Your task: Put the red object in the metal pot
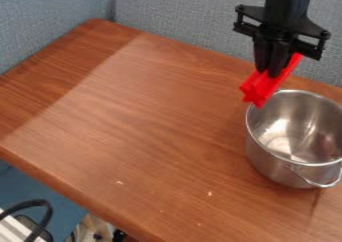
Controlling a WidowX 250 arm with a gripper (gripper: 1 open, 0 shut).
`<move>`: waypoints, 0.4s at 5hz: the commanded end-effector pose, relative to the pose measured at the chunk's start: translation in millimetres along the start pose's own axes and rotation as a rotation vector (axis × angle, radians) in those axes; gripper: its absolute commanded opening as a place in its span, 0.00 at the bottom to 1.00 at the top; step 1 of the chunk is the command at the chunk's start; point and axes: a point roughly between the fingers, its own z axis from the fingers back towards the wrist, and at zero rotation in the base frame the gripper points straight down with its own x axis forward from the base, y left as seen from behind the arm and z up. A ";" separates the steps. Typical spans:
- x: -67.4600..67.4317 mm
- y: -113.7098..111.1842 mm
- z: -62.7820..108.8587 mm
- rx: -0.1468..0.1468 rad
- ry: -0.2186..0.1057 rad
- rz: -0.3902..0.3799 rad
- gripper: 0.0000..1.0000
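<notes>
The red object (265, 84) is a bright red bar that hangs tilted in the air, its lower end just over the far left rim of the metal pot (294, 138). My black gripper (279, 62) points straight down and is shut on the bar's upper end. The shiny round pot stands on the wooden table at the right, with a small loop handle at its near rim. Its inside holds nothing.
The brown wooden table (120, 116) stretches left and toward the camera from the pot. A blue-grey wall runs behind it. Dark cables show below the table's front edge at the bottom left.
</notes>
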 end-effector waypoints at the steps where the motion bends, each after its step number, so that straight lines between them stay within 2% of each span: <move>1: 1.7 -3.2 26.0 -0.001 -0.084 -0.020 0.00; 2: -0.7 -5.6 26.2 -0.008 -0.087 -0.029 0.00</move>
